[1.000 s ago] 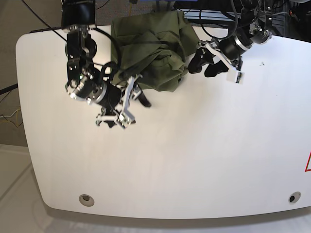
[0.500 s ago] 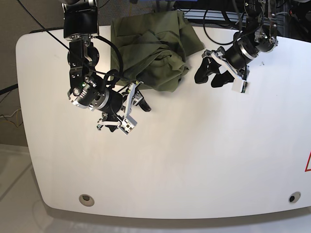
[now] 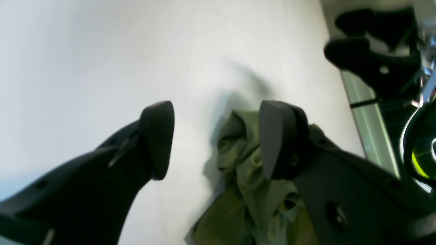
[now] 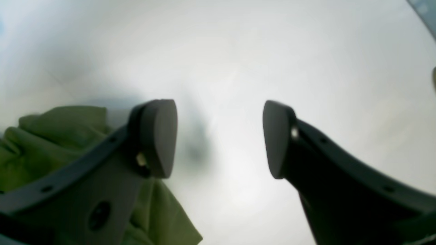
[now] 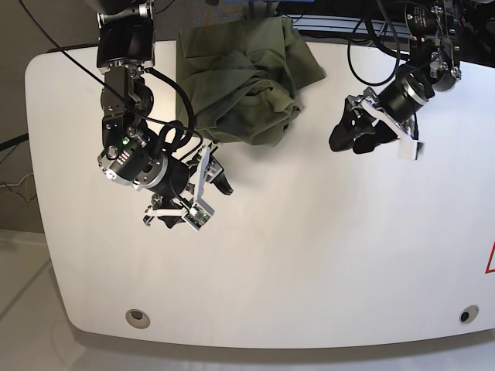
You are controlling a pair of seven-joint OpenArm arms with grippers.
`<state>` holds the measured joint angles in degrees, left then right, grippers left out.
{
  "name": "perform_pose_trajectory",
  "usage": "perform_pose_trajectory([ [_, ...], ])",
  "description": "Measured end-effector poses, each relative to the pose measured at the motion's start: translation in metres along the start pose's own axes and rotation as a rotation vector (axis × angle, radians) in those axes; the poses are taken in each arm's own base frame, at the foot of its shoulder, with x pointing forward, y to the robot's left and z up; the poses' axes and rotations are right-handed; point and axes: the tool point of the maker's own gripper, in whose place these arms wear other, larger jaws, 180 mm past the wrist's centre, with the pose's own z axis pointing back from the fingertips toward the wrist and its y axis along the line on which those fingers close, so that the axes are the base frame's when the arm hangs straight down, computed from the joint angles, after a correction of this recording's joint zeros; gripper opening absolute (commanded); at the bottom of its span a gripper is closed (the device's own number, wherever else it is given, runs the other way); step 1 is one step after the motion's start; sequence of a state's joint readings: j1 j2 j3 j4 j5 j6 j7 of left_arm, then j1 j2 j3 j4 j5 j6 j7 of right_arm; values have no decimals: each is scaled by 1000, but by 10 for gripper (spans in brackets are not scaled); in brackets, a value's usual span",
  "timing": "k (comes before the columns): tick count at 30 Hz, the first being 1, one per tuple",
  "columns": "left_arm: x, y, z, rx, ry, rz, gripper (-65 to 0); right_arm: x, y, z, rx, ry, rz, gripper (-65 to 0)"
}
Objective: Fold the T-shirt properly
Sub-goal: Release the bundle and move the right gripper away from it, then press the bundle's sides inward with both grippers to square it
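The olive-green T-shirt (image 5: 240, 73) lies crumpled in a heap at the far middle of the white table (image 5: 309, 255). My left gripper (image 5: 349, 141) hovers to the right of the heap, apart from it, jaws open and empty. In the left wrist view the T-shirt (image 3: 238, 163) shows beyond the left gripper (image 3: 218, 139), partly behind one finger (image 3: 277, 139). My right gripper (image 5: 193, 199) hangs below and left of the heap, open and empty. The right wrist view has the right gripper (image 4: 219, 137) over bare table, with the T-shirt (image 4: 61, 132) at lower left.
Dark equipment and cables (image 5: 340, 19) crowd the table's far edge behind the shirt. Two round holes (image 5: 138, 317) (image 5: 464, 315) sit near the front edge. A red mark (image 5: 490, 259) shows at the right edge.
The left gripper has drawn away from the shirt toward the right. The right gripper has swung down and left, away from the shirt's lower edge. The shirt stays heaped.
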<state>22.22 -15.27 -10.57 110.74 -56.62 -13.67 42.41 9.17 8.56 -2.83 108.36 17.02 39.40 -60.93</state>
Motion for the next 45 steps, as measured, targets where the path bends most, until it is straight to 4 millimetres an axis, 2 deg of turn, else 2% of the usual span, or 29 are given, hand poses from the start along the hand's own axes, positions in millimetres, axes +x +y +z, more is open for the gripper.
perform_pose_trajectory([
  [3,6,2,4,-5,-12,7,-289,0,0,3,-5,13,10,-272],
  [6,6,4,6,-2,-3,-3,-301,-14,-2,4,-13,87,14,-273],
  [9,3,9,11,7,20,-13,-365,-28,-2,6,-16,149,3,-309],
  [13,-8,13,17,24,55,-13,-492,-36,3,6,-5,165,-5,-435],
  [15,-15,14,19,27,73,-8,-559,-40,8,6,6,171,-12,-525],
  [18,-20,13,20,25,85,1,-624,-47,13,6,16,186,-21,-645],
  [26,-26,14,23,32,98,10,-638,-55,21,9,26,200,-26,-650],
  [36,-36,13,23,30,131,14,-640,-73,12,21,0,305,5,-650],
  [41,-50,5,18,10,180,-1,-640,-68,13,26,-1,294,20,-650],
  [45,-68,0,12,18,235,-11,-640,-82,16,30,6,329,18,-650],
])
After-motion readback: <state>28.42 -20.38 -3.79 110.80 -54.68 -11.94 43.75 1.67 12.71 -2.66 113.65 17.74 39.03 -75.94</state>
